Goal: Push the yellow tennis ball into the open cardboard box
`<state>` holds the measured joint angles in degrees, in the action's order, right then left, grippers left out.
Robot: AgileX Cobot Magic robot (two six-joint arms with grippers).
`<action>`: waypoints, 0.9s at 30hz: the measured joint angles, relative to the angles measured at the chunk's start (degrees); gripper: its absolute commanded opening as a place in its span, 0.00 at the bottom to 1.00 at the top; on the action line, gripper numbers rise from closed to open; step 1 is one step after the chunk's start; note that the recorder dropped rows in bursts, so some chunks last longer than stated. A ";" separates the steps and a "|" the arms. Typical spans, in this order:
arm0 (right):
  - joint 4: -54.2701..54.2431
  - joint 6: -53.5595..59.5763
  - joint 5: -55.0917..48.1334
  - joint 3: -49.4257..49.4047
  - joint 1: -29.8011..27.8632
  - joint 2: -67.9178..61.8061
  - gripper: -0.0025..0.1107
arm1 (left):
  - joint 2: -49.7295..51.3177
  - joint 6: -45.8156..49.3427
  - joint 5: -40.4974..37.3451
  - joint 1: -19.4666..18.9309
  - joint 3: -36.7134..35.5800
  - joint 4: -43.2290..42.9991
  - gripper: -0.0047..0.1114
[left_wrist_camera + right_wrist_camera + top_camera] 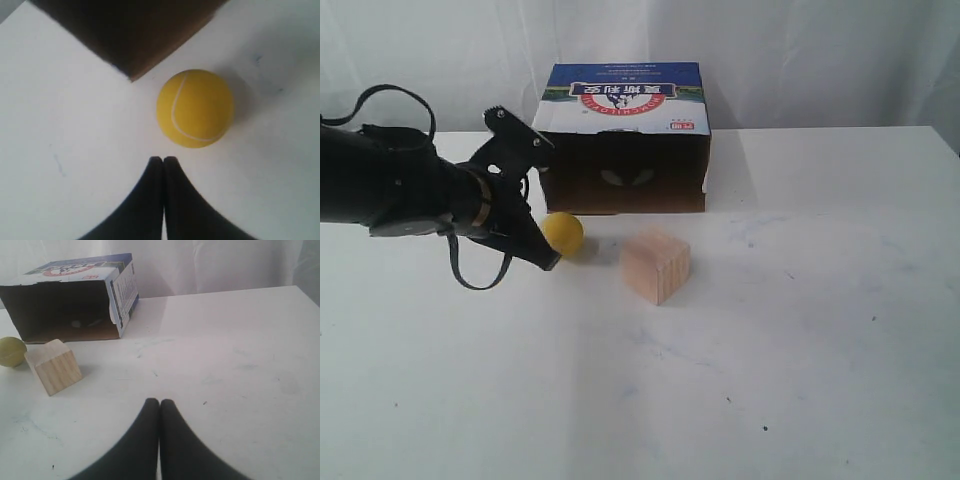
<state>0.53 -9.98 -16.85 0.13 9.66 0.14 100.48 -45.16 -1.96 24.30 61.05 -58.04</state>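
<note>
The yellow tennis ball (563, 232) (195, 107) (11, 351) rests on the white table just in front of the open cardboard box (623, 140) (130, 35) (70, 297), near the box's left front corner. My left gripper (550, 262) (163, 160) is shut, empty, its tips a short way behind the ball on the side away from the box, with a small gap showing. The box lies on its side, dark opening facing the ball. My right gripper (159, 403) is shut and empty over bare table, out of the exterior view.
A pale wooden cube (656, 264) (53, 366) stands right of the ball, in front of the box opening. The white table (800, 330) stretches wide to the right and front. A white curtain hangs behind.
</note>
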 measured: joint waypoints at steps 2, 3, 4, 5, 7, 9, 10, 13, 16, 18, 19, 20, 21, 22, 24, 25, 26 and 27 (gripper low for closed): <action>0.00 0.00 0.00 0.00 0.00 0.00 0.02 | 2.47 0.00 3.06 0.21 0.84 0.00 0.04; 0.00 0.00 0.00 0.00 0.00 0.00 0.02 | 4.43 0.00 3.65 0.21 1.91 0.00 0.04; 0.00 0.00 0.00 0.00 0.00 0.00 0.02 | 7.99 0.15 4.47 0.21 3.91 0.00 0.04; 0.00 0.00 0.00 0.00 0.00 0.00 0.02 | 10.05 0.26 4.74 0.21 6.01 -0.11 0.04; 0.00 0.00 0.00 0.00 0.00 0.00 0.02 | 14.07 0.26 5.47 -0.05 13.00 -1.89 0.04; 0.00 0.00 0.00 0.00 0.00 0.00 0.02 | 16.79 0.39 3.38 -0.40 20.03 -3.37 0.04; 0.00 0.00 0.00 0.00 0.00 0.00 0.02 | 17.18 0.39 2.26 -0.50 21.85 -3.83 0.04; 0.00 0.00 0.00 0.00 0.00 0.00 0.02 | 16.59 0.39 -0.31 -0.50 25.29 -5.35 0.04; 0.00 0.00 0.00 0.00 0.00 0.00 0.02 | 14.86 0.29 -2.53 -0.14 26.26 -6.23 0.04; 0.00 0.00 0.00 0.00 0.00 0.00 0.02 | 14.36 0.29 -4.02 0.09 26.26 -6.45 0.04; 0.00 0.00 0.00 0.00 0.00 0.00 0.02 | 14.16 0.29 -4.53 0.21 26.26 -6.45 0.04; 0.00 0.00 0.00 0.00 0.00 0.00 0.02 | 14.13 0.29 -4.88 0.21 26.26 -6.45 0.04; 0.00 0.00 0.00 0.00 0.00 0.00 0.02 | 13.54 0.29 -5.01 0.21 25.87 -6.45 0.04; 0.00 0.00 0.00 0.00 0.00 0.00 0.02 | 13.21 0.29 -5.12 0.32 25.43 -6.45 0.04; 0.00 0.00 0.00 0.00 0.00 0.00 0.02 | 12.39 0.29 -5.50 0.57 24.54 -6.45 0.04; 0.00 0.00 0.00 0.00 0.00 0.00 0.02 | 11.78 0.29 -5.82 0.72 23.91 -6.45 0.04; 0.00 0.00 0.00 0.00 0.00 0.00 0.02 | 11.20 0.29 -6.27 0.98 23.06 -6.45 0.04; 0.00 0.00 0.00 0.00 0.00 0.00 0.02 | 10.54 0.29 -6.85 1.34 21.94 -6.32 0.04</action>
<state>0.53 -9.98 -16.85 0.13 9.66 0.14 111.02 -44.87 -8.81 25.64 82.99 -64.37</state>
